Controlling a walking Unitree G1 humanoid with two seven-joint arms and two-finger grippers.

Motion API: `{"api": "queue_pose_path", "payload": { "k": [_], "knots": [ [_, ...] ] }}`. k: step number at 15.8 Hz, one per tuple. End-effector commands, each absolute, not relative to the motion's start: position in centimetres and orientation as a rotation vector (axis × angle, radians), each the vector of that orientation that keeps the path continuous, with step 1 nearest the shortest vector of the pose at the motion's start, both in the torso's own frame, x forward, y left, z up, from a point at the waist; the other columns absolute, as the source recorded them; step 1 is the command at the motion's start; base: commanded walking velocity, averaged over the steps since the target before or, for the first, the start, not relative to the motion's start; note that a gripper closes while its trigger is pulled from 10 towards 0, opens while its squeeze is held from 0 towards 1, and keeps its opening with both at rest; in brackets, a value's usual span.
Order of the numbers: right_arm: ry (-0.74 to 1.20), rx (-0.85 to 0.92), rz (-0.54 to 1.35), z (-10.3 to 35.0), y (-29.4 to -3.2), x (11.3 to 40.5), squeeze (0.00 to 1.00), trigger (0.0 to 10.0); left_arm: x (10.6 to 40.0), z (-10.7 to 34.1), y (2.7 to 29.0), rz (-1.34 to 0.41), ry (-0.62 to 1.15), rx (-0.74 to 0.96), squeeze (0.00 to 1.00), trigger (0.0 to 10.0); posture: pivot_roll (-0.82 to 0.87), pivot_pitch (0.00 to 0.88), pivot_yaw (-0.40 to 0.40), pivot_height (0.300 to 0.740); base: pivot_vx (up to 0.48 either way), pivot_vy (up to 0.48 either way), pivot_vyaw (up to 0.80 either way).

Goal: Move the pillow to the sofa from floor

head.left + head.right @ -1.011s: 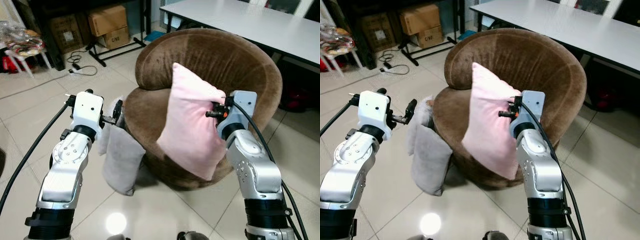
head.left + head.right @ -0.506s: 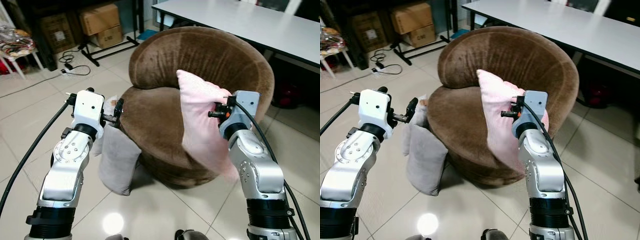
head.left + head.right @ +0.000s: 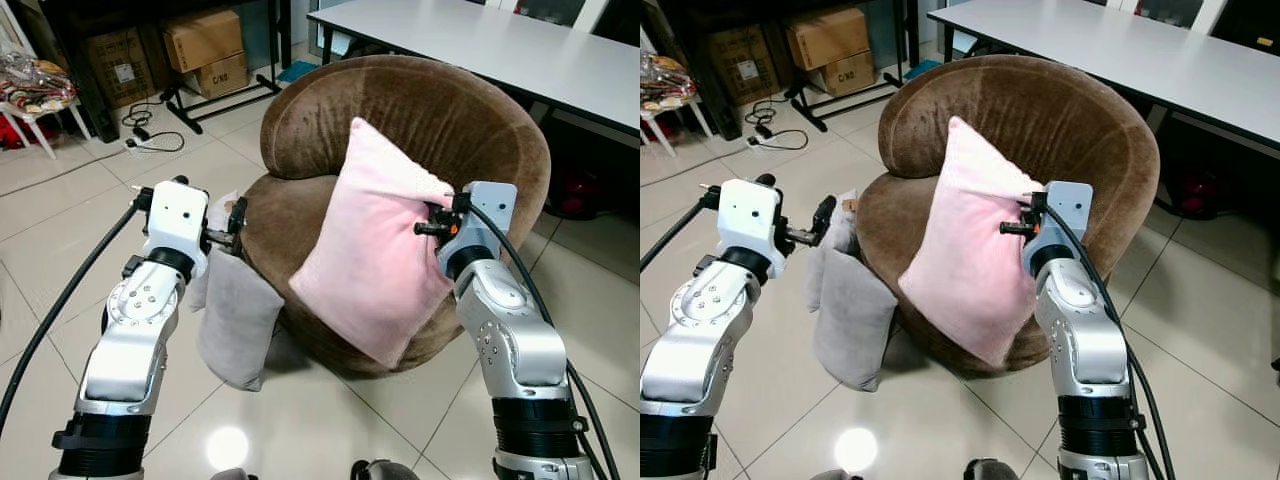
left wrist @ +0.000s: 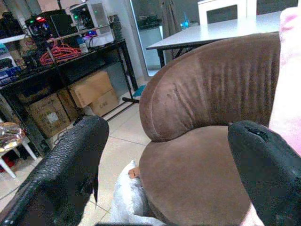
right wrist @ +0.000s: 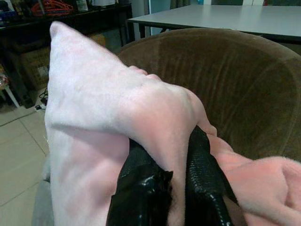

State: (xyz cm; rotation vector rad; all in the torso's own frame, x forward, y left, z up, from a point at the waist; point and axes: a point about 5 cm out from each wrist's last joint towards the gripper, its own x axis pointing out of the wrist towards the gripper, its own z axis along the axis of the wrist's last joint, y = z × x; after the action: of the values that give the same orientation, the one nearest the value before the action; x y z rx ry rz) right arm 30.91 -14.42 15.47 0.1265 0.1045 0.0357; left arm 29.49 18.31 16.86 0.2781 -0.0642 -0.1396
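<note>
Gripping a fold of the pink pillow (image 3: 375, 260) between its closed black fingers (image 5: 141, 188), the right tool (image 3: 432, 222) holds the cushion off the floor in front of the round brown sofa (image 3: 440, 110). Half a second ago the pillow hung narrow and edge-on beside the right arm; now its broad face has swung back toward the camera, one corner up against the backrest and the lowest corner dangling past the seat's front edge. That suggests the lift is done and only the placing is left: the pillow looks to be over the seat but not yet resting on it, and the grip has not been let go.

On the other side, the left tool (image 3: 235, 222) hovers with its fingers spread wide and empty near the sofa's left flank, much where it was a second ago. Below it a grey pillow (image 3: 238, 320) leans on the floor against the sofa's base, with a paler one tucked behind.

Farther back, cardboard boxes (image 3: 205, 45) sit under a dark rack, cables trail across the tiles, and a long white surface (image 3: 520, 45) runs behind the sofa.
</note>
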Motion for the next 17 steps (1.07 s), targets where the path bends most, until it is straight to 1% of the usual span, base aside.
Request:
{"api": "queue_pose_path", "payload": {
  "k": [1, 17],
  "knots": [
    [0.045, 0.13, 0.048, 16.77, -14.36, 30.83, 0.0, 10.0, 29.59, 16.73, 18.3, -0.152, -0.054, 0.277, 0.0, 10.0, -0.06, 0.0, -0.016, 0.74, 0.0, 0.0, 0.0],
    [0.044, 0.113, 0.061, 16.8, -14.16, 31.0, 0.0, 10.0, 29.21, 16.05, 18.18, -0.151, -0.044, 0.305, 0.0, 10.0, -0.05, 0.0, -0.028, 0.74, 0.0, 0.0, 0.0]
  ]
}}
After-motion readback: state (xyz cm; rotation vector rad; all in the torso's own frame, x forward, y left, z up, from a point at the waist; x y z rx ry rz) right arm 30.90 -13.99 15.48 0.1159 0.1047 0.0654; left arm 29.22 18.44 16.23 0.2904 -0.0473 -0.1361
